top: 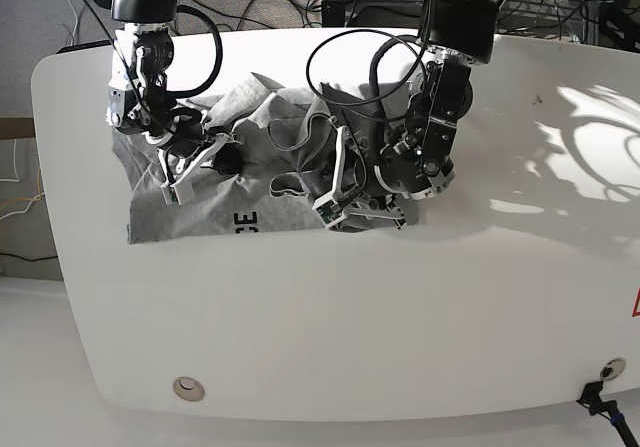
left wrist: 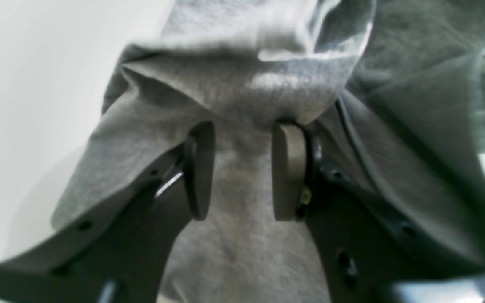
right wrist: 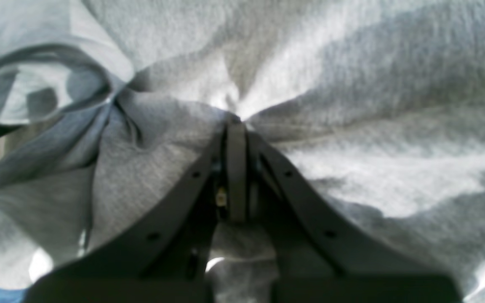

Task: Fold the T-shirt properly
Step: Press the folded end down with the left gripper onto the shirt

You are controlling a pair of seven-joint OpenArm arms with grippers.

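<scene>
The heather-grey T-shirt (top: 190, 212) lies crumpled on the white table (top: 320, 317), with black printed letters (top: 245, 222) showing at its near edge. My right gripper (top: 200, 162) sits on the shirt's left part. In the right wrist view this gripper (right wrist: 236, 122) is shut, pinching a fold of the cloth (right wrist: 331, 84), and creases radiate from the tips. My left gripper (top: 340, 205) is at the shirt's right part. In the left wrist view its jaws (left wrist: 244, 130) stand a little apart with nothing between them, and the grey cloth (left wrist: 234, 84) lies beyond both fingers.
Black cables (top: 350, 57) loop over the shirt's far side and behind the table. The table's near edge carries a round fitting (top: 187, 388). Bare white tabletop runs to the right (top: 540, 187) and in front of the shirt.
</scene>
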